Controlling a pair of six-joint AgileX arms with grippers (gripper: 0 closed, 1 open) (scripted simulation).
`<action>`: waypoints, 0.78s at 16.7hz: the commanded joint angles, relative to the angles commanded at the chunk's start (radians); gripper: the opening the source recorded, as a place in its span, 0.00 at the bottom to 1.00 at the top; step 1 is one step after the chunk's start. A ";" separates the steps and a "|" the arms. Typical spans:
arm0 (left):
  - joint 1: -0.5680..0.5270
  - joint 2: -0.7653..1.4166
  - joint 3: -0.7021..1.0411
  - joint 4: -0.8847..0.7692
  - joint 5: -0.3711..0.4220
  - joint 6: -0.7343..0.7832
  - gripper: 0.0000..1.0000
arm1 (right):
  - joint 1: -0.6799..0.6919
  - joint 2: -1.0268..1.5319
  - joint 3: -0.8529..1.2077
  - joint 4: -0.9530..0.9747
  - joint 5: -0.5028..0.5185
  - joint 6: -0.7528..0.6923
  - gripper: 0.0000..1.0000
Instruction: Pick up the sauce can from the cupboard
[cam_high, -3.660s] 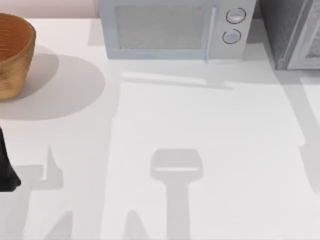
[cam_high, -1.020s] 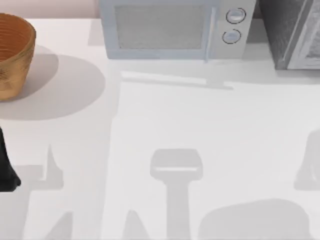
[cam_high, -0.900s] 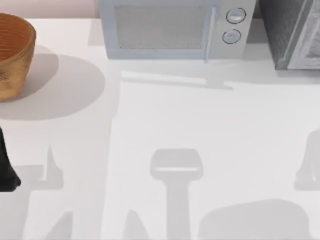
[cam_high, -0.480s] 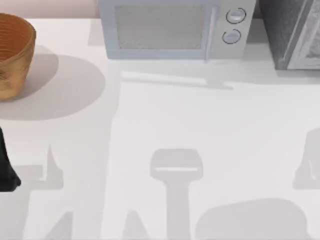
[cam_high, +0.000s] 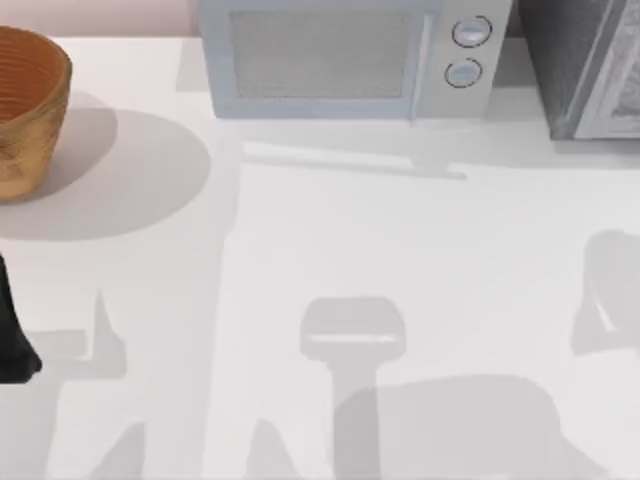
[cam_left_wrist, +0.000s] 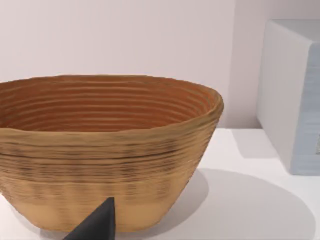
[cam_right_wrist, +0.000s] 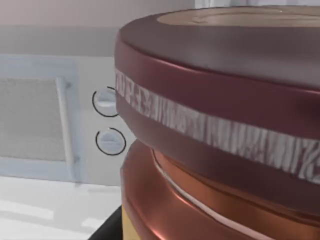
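The sauce can (cam_right_wrist: 225, 125) looms very close in the right wrist view, showing its maroon top, a pale striped band and a coppery rim. A dark finger (cam_right_wrist: 111, 227) of my right gripper rests against its lower side, so the gripper looks shut on it. Behind the can stands the microwave (cam_right_wrist: 40, 120). The cupboard (cam_high: 570, 60), dark grey and speckled with a paler door panel (cam_high: 615, 90), sits at the table's far right corner. My left arm (cam_high: 12, 340) is parked at the table's left edge.
A woven brown basket (cam_high: 25, 105) stands at the far left, and fills much of the left wrist view (cam_left_wrist: 105, 150) behind a dark fingertip (cam_left_wrist: 95, 227). The light grey microwave (cam_high: 330, 60) with two round knobs stands at the back centre. Broad arm shadows lie on the table's near right.
The large shadow at the table's near right has grown and slid leftward, and the smaller shadow at the right edge has moved farther back. The left arm has stayed put.
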 joint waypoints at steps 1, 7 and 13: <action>0.000 0.000 0.000 0.000 0.000 0.000 1.00 | -0.004 0.046 0.017 0.036 -0.020 0.000 0.00; 0.000 0.000 0.000 0.000 0.000 0.000 1.00 | -0.021 0.315 0.115 0.248 -0.141 0.003 0.00; 0.000 0.000 0.000 0.000 0.000 0.000 1.00 | -0.039 0.600 0.193 0.438 -0.260 0.011 0.00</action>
